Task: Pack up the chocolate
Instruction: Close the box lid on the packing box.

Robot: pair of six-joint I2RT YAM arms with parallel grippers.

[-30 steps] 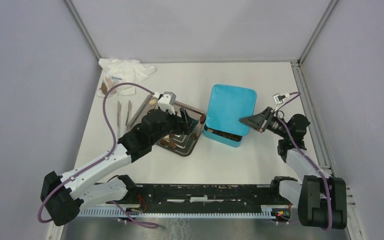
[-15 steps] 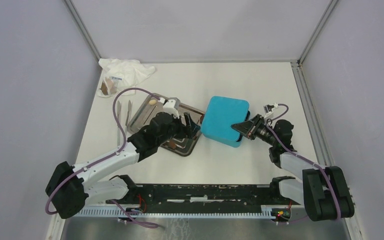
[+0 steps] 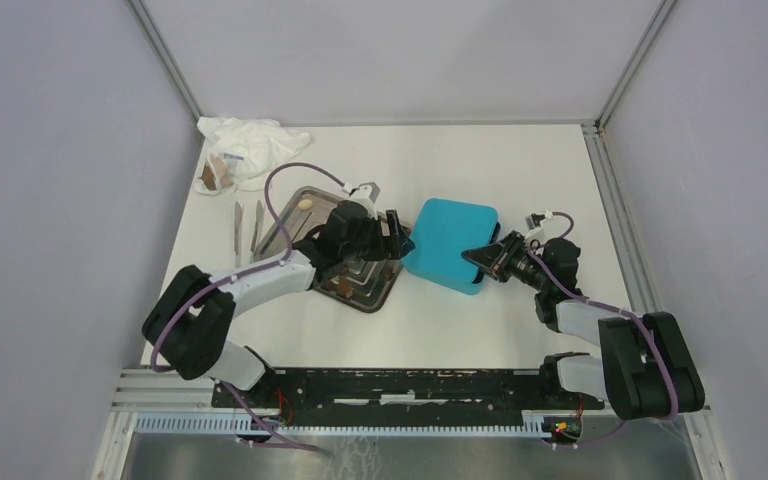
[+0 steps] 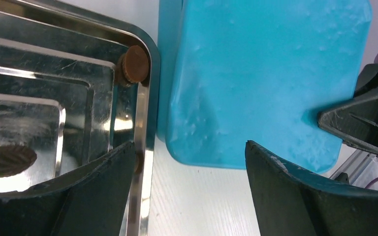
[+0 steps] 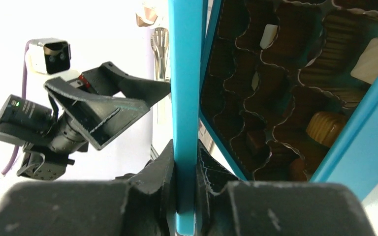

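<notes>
At the far left corner of the white table [image 3: 480,165] lies a crumpled white plastic bag [image 3: 250,143]. Near the middle, the rectangular steel tray [image 4: 145,128] holds loose chocolate [image 4: 134,66], one round brown disc in its corner. The left gripper [image 4: 188,150] hangs wide open over the tray's right rim, holding nothing. Just beside stands the teal square box [image 5: 359,132], more chocolate in its brown dividers [image 5: 256,98]. The right gripper [image 5: 186,152] pinches narrowly the edge of the flat teal lid [image 4: 261,73]. If the lid is closing, lower it slowly, corners matching the walls, the left gripper steadying the box
</notes>
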